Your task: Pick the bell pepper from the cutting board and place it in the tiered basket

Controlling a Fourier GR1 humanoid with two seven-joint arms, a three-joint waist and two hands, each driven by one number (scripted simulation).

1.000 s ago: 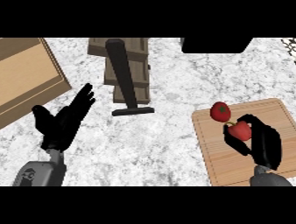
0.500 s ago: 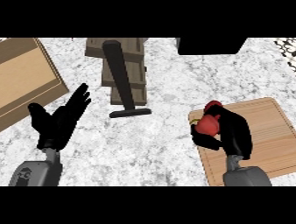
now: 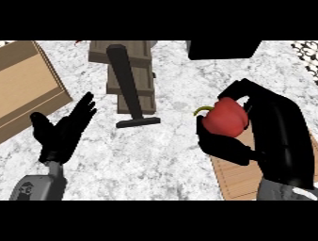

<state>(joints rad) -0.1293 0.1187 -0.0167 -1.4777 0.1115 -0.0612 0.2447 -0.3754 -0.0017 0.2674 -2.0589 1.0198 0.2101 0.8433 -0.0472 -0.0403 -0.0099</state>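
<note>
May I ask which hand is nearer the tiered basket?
Left. The left hand sits beside the tiered basket; the right hand, holding the bell pepper, is farther.

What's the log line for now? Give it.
right hand: shut on pepper | left hand: open, resting at left | pepper: off board

The red bell pepper (image 3: 226,117) sits in my black right hand (image 3: 276,136), apparently above the far left corner of the light wooden cutting board (image 3: 242,181). Behind and left stands the slatted wooden tiered basket (image 3: 131,70); my left hand (image 3: 61,134) is further left.
</note>
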